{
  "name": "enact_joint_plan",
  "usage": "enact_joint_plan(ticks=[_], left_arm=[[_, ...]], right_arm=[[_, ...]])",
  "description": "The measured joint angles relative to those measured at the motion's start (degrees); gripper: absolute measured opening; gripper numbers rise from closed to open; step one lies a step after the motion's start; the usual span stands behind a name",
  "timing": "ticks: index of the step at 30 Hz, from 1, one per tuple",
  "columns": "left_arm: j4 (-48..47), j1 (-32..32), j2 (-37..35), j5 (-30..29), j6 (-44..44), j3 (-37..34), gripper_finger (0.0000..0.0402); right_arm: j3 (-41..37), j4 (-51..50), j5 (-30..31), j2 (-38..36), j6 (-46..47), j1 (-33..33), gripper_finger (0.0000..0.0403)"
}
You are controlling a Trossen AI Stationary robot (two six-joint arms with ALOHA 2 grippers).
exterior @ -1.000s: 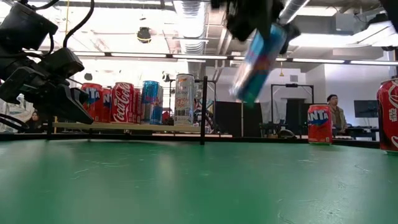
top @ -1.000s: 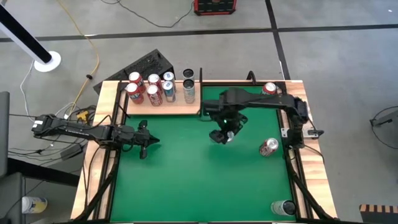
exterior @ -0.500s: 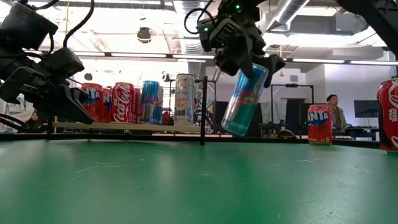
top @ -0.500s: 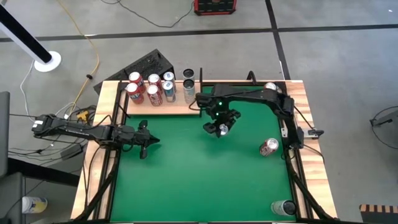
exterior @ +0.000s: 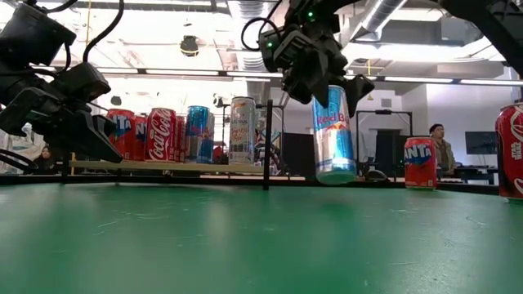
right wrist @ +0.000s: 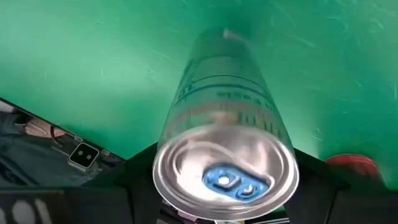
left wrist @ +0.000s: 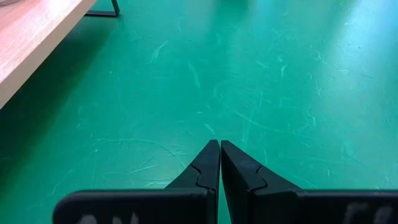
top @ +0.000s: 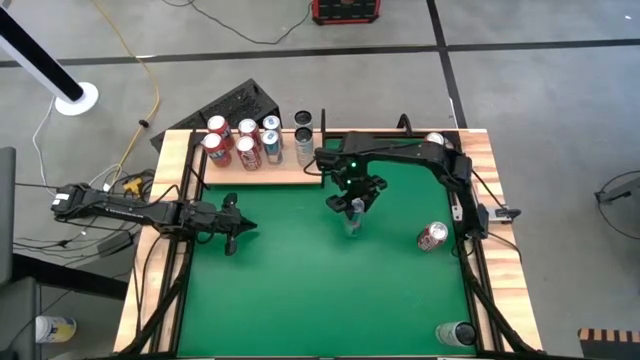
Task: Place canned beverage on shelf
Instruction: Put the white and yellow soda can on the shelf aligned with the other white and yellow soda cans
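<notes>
Carrying a slim blue-and-silver can upright above the green tabletop, the right gripper clasped it near the top.

The can hung clear of the felt, just short of the shelf, probably held vertical so it could stand there on the felt. In front of the shelf's near edge, the left gripper waited, fingers pressed together.

The table had green felt on top with wooden side strips. The shelf sat at its far left corner with a bunch of cans standing on it. One red can stood upright near the right edge.
</notes>
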Motion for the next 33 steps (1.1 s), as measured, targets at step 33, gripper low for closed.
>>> enact_joint_plan(ticks=[33], left_arm=[[0.0,0.0,0.0,0.0,0.0,0.0,0.0]], right_arm=[[0.0,3.1,30.6,-11.1,-1.6,13.5,0.0291]])
